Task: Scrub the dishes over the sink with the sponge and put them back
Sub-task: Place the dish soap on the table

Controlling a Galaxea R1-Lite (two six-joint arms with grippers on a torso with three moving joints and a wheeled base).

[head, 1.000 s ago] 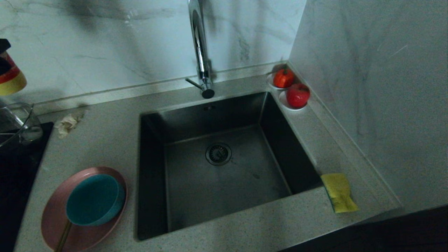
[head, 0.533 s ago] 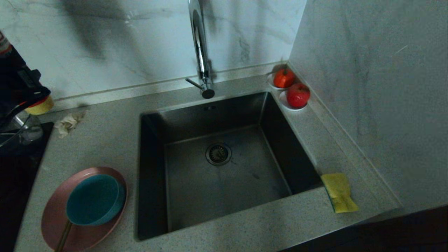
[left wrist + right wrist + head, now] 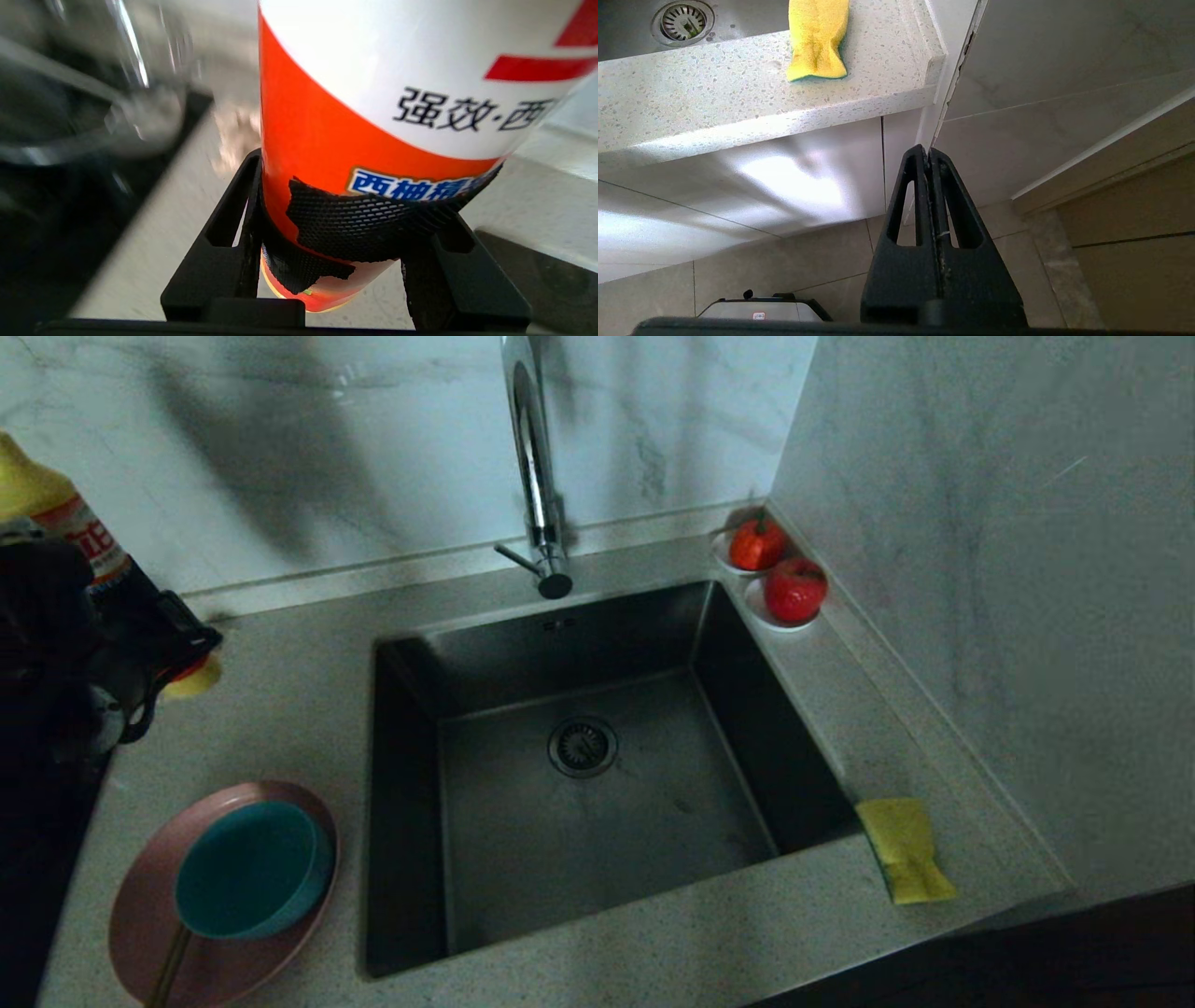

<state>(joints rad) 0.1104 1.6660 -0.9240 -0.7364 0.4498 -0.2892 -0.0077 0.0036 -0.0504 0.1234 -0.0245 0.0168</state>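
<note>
Gripping an orange-labelled bottle (image 3: pixel 373 116), left pincer (image 3: pixel 345 219); head view shows it.

I see my left gripper (image 3: pixel 173 649) holding a yellow-capped orange-labelled bottle (image 3: pixel 56 513) above the speckled grey desk's (image 3: pixel 280 709) far-left edge.

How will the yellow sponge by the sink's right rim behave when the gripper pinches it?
The sponge already looks pinched and creased in the middle, so it probably squashes easily. Being foam, it is likely light, and lying flat on the counter it should not roll.
</note>
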